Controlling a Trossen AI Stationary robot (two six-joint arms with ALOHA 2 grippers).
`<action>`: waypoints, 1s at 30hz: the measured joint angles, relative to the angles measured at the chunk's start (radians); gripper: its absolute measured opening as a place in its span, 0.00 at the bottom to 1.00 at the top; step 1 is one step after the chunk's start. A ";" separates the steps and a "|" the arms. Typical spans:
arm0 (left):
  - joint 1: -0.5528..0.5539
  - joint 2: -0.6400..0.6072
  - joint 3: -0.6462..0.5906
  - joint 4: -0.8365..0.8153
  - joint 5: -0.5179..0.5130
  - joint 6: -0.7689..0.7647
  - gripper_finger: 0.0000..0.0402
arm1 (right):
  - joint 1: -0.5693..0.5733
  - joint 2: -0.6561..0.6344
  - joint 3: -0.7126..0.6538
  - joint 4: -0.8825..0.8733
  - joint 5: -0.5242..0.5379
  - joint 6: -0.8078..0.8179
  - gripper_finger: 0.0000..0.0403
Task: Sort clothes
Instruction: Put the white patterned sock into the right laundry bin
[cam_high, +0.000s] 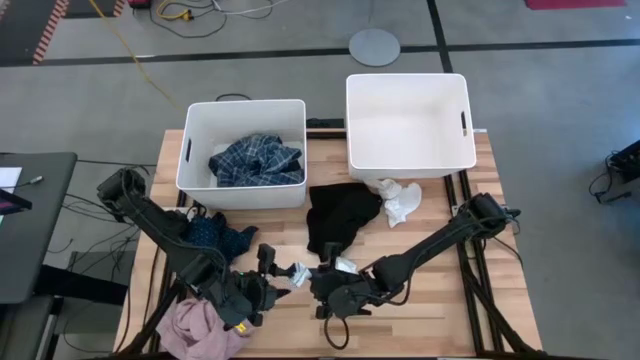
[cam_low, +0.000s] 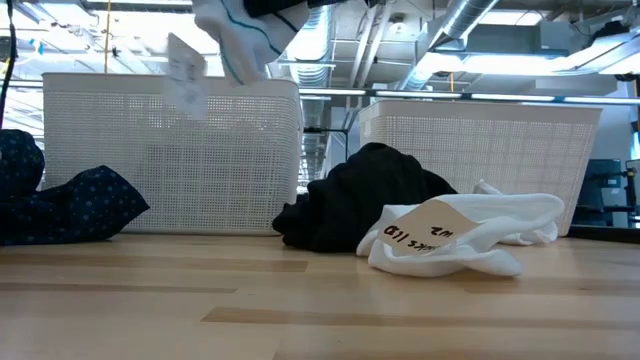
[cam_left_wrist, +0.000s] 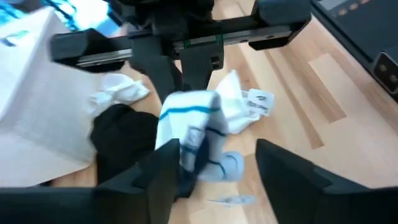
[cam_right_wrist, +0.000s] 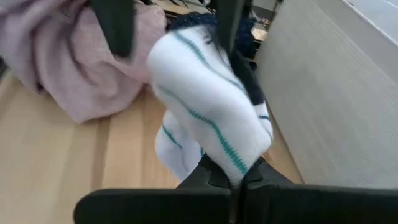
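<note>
High view: near table edge, right gripper (cam_high: 318, 282) pinched on teal-striped white sock (cam_right_wrist: 211, 118), held off the wood; left gripper (cam_high: 268, 268) facing it, fingers spread; pink garment (cam_high: 200, 325) beside left arm; black garment (cam_high: 338, 215) mid-table; blue plaid garment (cam_high: 255, 160) in far left bin (cam_high: 190, 150).

Bare wooden counter (cam_high: 455, 300) lies open at the right front; two white plastic bins (cam_high: 409, 125) wall the back, a crumpled black garment (cam_high: 340, 215) between.
</note>
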 joint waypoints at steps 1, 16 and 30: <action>-0.007 -0.010 0.000 -0.006 -0.014 -0.003 0.54 | -0.001 -0.006 0.000 -0.014 0.006 0.000 0.00; -0.096 -0.207 0.001 -0.153 -0.161 -0.110 0.61 | -0.007 -0.127 0.000 -0.107 0.074 -0.032 0.00; -0.122 -0.210 -0.037 -0.309 -0.161 -0.268 0.61 | -0.021 -0.268 0.000 -0.107 0.136 -0.149 0.00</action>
